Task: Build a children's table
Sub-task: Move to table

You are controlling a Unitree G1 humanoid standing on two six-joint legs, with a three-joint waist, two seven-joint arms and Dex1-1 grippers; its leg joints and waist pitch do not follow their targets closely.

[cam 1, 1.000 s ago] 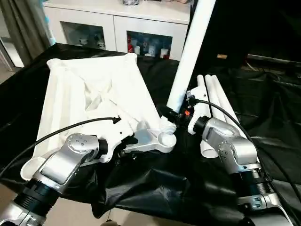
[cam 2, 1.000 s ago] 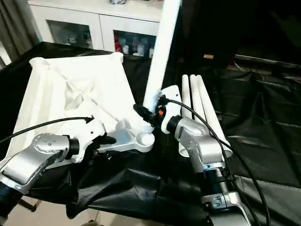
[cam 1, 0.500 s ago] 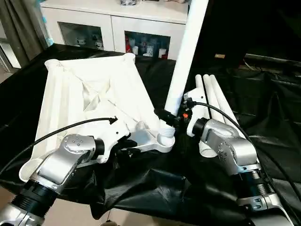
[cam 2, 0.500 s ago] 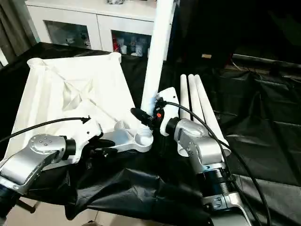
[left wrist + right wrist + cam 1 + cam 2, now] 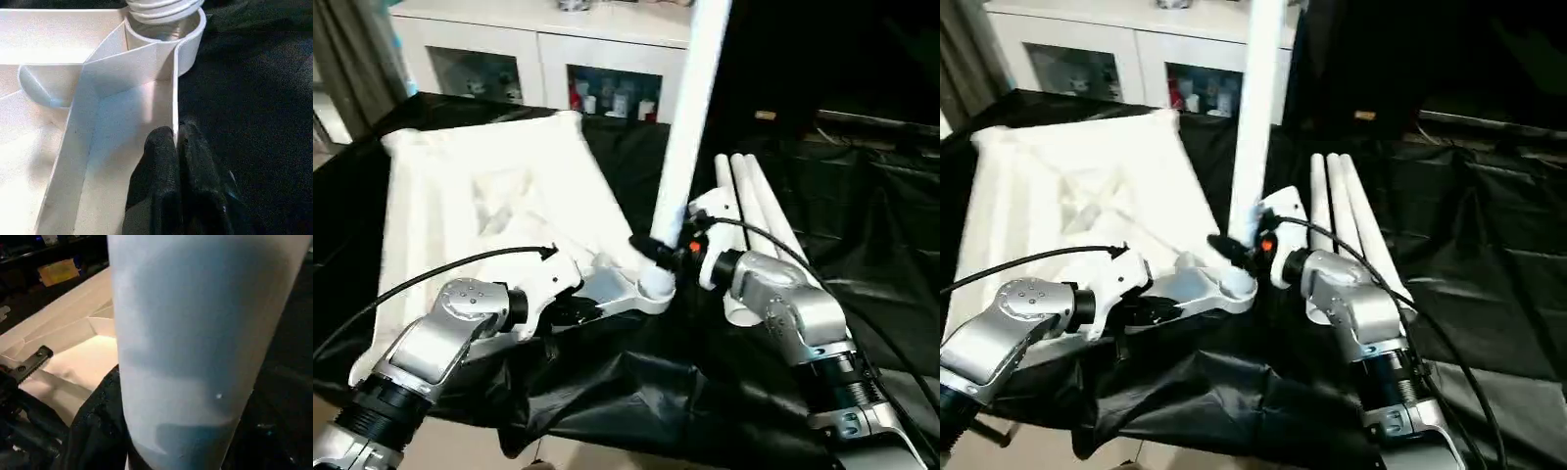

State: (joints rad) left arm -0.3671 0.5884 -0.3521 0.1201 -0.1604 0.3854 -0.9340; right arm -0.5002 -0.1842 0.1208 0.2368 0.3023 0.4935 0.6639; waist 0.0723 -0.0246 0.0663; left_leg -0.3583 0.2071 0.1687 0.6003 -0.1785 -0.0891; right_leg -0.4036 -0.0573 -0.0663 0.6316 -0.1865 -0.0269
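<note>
Left claw [image 5: 177,147] pinching tabletop rim [image 5: 174,93] — right claw [image 5: 668,250] gripping upright leg [image 5: 690,117], seating in socket [image 5: 656,284] at four o'clock corner.

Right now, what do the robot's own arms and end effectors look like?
Both forearms are silver, rounded metal shells above black ribbed wrist collars. A black cable loops along each. The left end effector has two black fingers on a white mount; the right end effector is black too, with a small red spot nearby.

Behind your bench: white glass-door cabinet [image 5: 543,69], small items on its shelves.
Bench cover: crumpled black cloth [image 5: 862,225].
Far left: grey curtain [image 5: 352,59].
</note>
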